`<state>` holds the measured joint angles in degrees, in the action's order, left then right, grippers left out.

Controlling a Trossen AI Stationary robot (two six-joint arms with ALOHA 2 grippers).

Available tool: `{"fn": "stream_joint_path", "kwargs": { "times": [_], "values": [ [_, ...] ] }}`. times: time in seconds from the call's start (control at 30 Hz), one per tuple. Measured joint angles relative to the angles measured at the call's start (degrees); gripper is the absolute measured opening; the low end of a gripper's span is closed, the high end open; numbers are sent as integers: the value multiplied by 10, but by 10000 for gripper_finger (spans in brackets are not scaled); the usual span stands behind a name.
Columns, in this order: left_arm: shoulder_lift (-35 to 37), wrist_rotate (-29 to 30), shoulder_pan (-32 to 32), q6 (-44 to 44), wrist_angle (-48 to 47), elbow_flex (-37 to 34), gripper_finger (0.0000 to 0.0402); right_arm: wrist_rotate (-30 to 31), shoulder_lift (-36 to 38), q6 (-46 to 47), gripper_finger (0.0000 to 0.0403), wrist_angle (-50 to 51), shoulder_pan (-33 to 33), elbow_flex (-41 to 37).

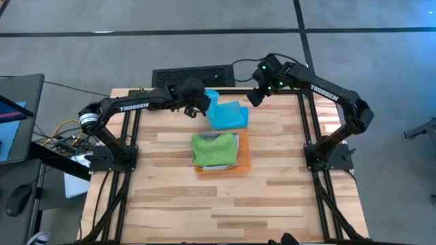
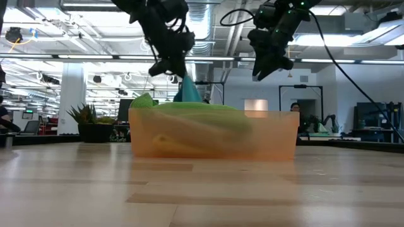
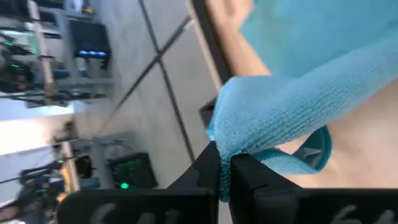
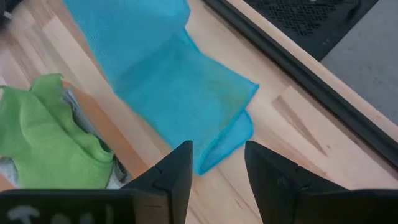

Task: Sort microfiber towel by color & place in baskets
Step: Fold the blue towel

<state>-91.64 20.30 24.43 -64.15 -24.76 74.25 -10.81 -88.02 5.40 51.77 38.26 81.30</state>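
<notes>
A blue towel (image 1: 228,116) lies at the table's far middle, its left end raised by my left gripper (image 1: 199,103), which is shut on it. In the low view that end (image 2: 187,88) rises behind the orange basket (image 2: 214,140). The basket (image 1: 244,162) sits mid-table, and a green towel (image 1: 213,150) is heaped in it over a grey one (image 4: 118,180). My right gripper (image 1: 255,96) hangs open above the table's far edge, right of the blue towel (image 4: 174,81), and touches nothing. My left gripper pinches a bunched fold at the blue towel's left end (image 3: 233,140) between its two fingers (image 3: 249,177). The fingers slant down from the table's left. That end is lifted off the wood, and the towel runs down to its right part (image 1: 235,119), which lies on the table.
A black vent grille (image 1: 194,73) lies on the floor beyond the table's far edge. Bare wood (image 1: 225,204) stretches from the basket to the near edge. Potted plants (image 2: 85,116) and a person (image 2: 295,108) show in the room behind.
</notes>
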Motion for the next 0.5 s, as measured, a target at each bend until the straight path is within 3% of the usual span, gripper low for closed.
{"fn": "stream_joint_path", "kwargs": {
  "times": [0.23, 0.5],
  "values": [
    [-9, -70, -1, -18, 6, 27, 0, 4, 3, 7, 171, 0, 0, 0],
    [-83, -27, -16, -61, 34, 40, 0, 4, 3, 8, 171, 0, -4, 0]
  ]
}}
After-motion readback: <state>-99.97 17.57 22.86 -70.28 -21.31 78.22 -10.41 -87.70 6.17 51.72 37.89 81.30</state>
